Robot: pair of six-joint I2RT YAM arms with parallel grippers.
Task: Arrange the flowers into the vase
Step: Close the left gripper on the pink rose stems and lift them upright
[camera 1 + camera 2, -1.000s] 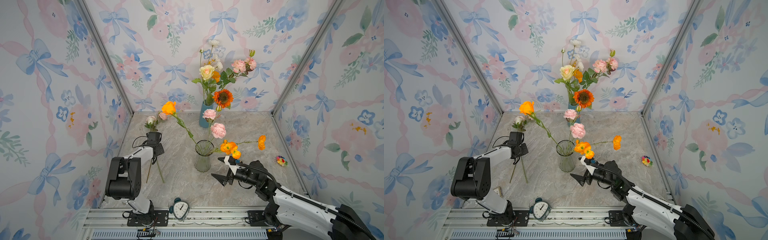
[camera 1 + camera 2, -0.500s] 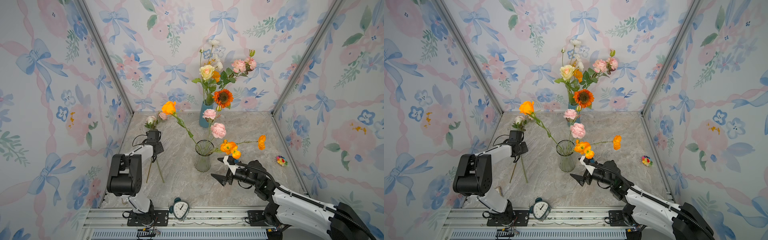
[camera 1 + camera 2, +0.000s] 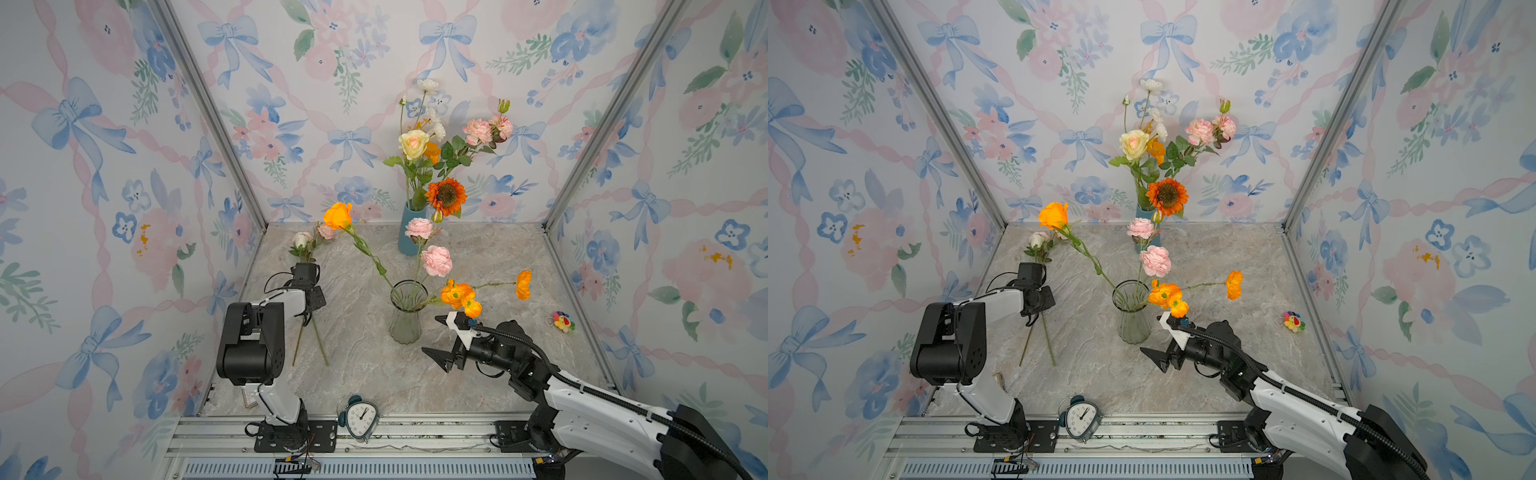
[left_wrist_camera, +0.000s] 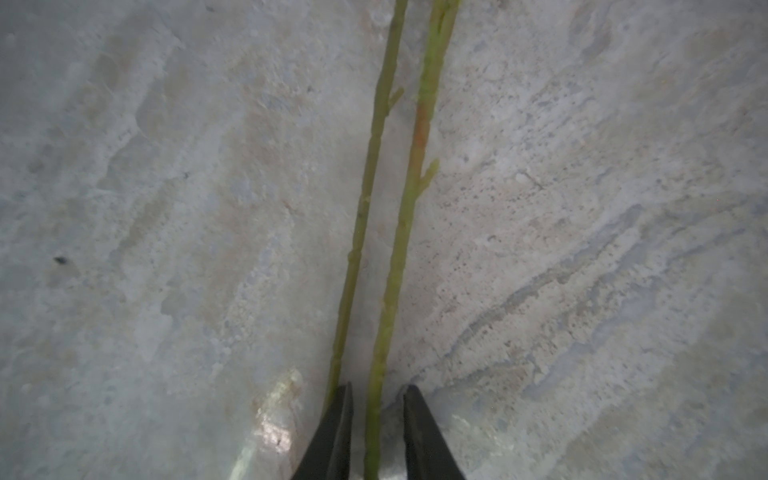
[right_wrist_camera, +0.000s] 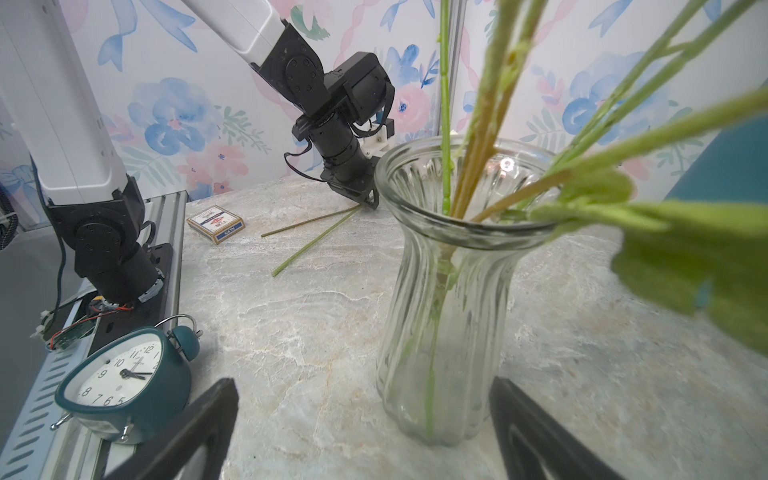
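A clear ribbed glass vase (image 3: 406, 316) (image 5: 449, 291) stands mid-table and holds an orange rose (image 3: 337, 215), pink carnations (image 3: 436, 260) and orange poppies (image 3: 457, 295). Two more flowers (image 3: 302, 240) lie on the table at the left, stems (image 3: 320, 345) pointing forward. My left gripper (image 4: 377, 390) (image 3: 307, 319) points down over them. Its fingers straddle one stem (image 4: 399, 249) with a narrow gap on each side, and the other stem (image 4: 365, 199) lies just outside. My right gripper (image 3: 431, 334) (image 5: 362, 386) is wide open just right of the vase's base, holding nothing.
A blue vase (image 3: 411, 232) with a full bouquet and an orange sunflower (image 3: 445, 195) stands at the back wall. A teal alarm clock (image 3: 361, 417) sits on the front rail, a card box (image 5: 215, 223) lies near the left arm's base, and a small plush toy (image 3: 562, 321) lies at the right.
My left gripper's jaws have narrowed slightly around the stem, and that arm has shifted a little. The right arm and the flowers in the vase have not moved.
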